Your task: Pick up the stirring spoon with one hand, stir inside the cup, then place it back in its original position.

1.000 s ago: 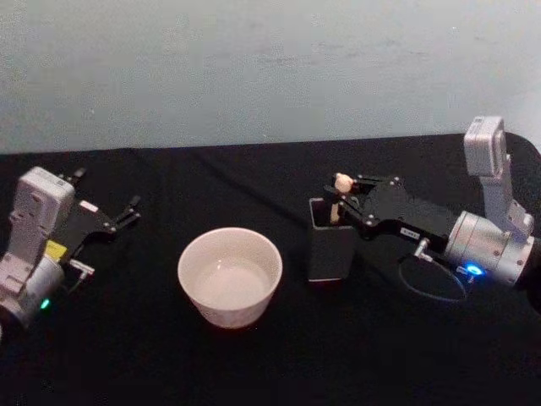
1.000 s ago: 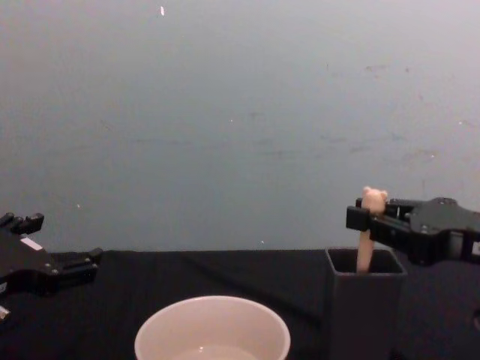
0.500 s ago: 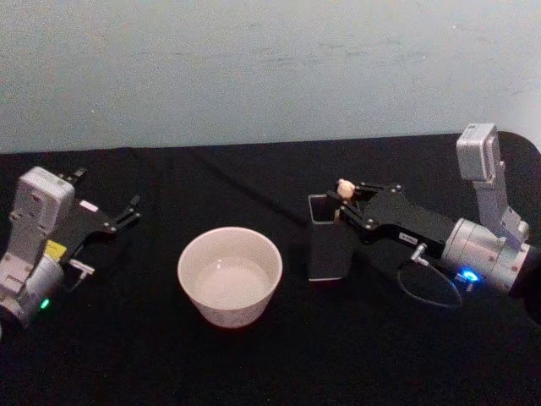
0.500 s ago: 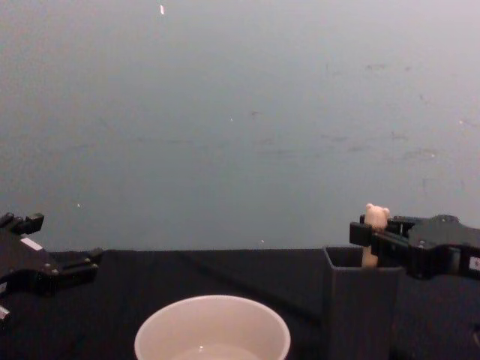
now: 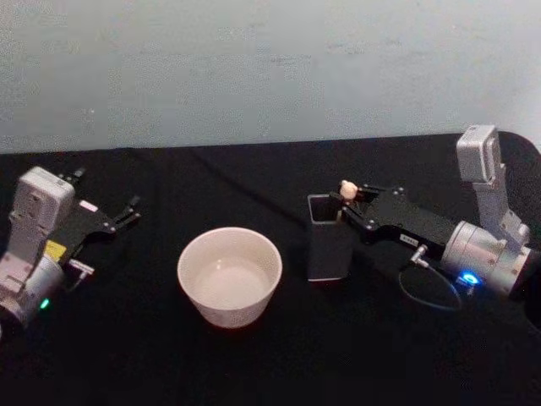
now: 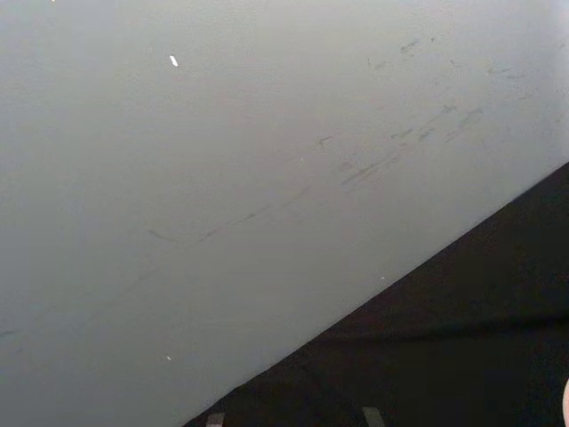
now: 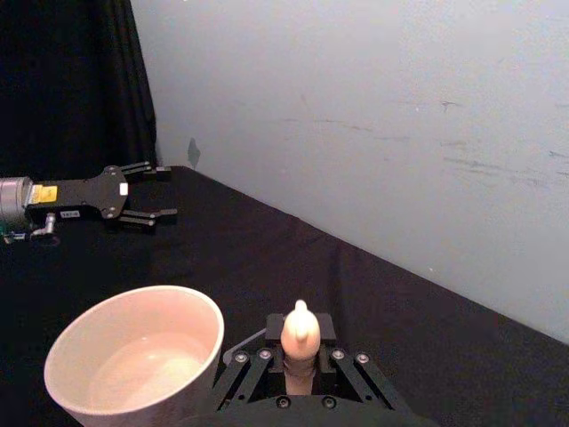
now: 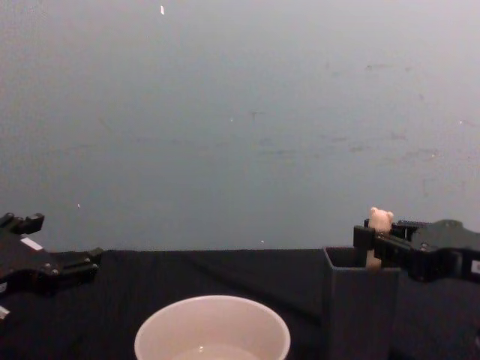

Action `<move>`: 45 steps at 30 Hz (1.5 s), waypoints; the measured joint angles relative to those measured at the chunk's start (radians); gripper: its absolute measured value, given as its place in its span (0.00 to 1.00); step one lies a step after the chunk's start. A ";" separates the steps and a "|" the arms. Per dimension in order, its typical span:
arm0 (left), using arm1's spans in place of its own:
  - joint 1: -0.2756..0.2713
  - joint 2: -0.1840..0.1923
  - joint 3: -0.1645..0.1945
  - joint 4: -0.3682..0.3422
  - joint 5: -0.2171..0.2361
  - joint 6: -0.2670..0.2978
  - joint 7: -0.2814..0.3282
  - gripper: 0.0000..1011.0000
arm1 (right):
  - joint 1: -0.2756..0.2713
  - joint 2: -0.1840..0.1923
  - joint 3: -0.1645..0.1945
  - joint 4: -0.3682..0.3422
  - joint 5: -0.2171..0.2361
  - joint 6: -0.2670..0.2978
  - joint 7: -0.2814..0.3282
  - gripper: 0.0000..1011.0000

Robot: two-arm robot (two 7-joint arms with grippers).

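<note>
Toward the bench's left edge, the left gripper is parked, fingers apart and empty. Near the bench's middle sits the cup. Just right of it stands the holder, where the right gripper stays clamped on the stirring spoon. The spoon has sunk lower over the last second, its knob and upper handle clearing the rim; the return looks nearly finished, release pending.

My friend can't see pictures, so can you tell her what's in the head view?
The right gripper holds a bear-topped spoon upright in a dark square holder, its jaws shut on the handle just under the bear head. A wide white cup sits on the black table to the holder's left. The left gripper rests at the far left, jaws open.
</note>
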 joint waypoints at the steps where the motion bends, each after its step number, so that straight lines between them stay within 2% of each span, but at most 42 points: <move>1: 0.000 0.000 0.000 0.000 0.000 0.000 0.000 0.99 | 0.001 0.000 0.000 0.001 0.000 -0.001 0.001 0.20; 4: 0.000 0.000 0.000 0.000 0.000 0.000 0.000 0.99 | 0.001 0.000 0.000 0.001 0.000 -0.001 0.003 0.21; 12: 0.000 0.000 0.000 0.000 0.000 0.000 0.000 0.99 | 0.002 0.000 -0.001 0.002 0.001 -0.003 0.006 0.44; 13: 0.000 0.000 0.000 0.000 0.000 0.000 0.000 0.99 | 0.002 0.000 -0.001 0.002 0.001 -0.003 0.006 0.44; 14: 0.000 0.000 0.000 0.000 0.000 0.000 0.000 0.99 | 0.002 0.000 -0.001 0.002 0.001 -0.003 0.006 0.50; 21: 0.000 0.000 0.000 0.000 0.000 0.000 0.000 0.99 | 0.003 0.000 -0.002 0.003 0.002 -0.004 0.007 0.70; 24: 0.000 0.000 0.000 0.000 0.000 0.000 0.000 0.99 | 0.003 0.000 -0.002 0.003 0.002 -0.004 0.007 0.83; 29: 0.000 0.000 0.000 0.000 0.000 0.000 0.000 0.99 | 0.003 0.000 -0.002 0.003 0.003 -0.004 0.007 0.95; 32: 0.000 0.000 0.000 0.000 0.000 0.000 0.000 0.99 | 0.003 0.000 -0.001 0.003 0.003 -0.005 0.007 0.99; 37: 0.000 0.000 0.000 0.000 0.000 0.000 0.000 0.99 | 0.003 -0.006 0.013 -0.006 0.001 -0.018 -0.007 0.99; 41: 0.000 0.000 0.000 0.000 0.000 0.000 0.000 0.99 | 0.002 -0.010 0.038 -0.029 0.001 -0.047 -0.026 0.99; 44: 0.000 0.000 0.000 0.000 0.000 0.000 0.000 0.99 | -0.002 -0.023 0.075 -0.049 -0.005 -0.078 -0.072 0.99; 45: 0.000 0.000 0.000 0.000 0.000 0.000 0.000 0.99 | -0.005 -0.033 0.094 -0.055 -0.019 -0.095 -0.112 0.99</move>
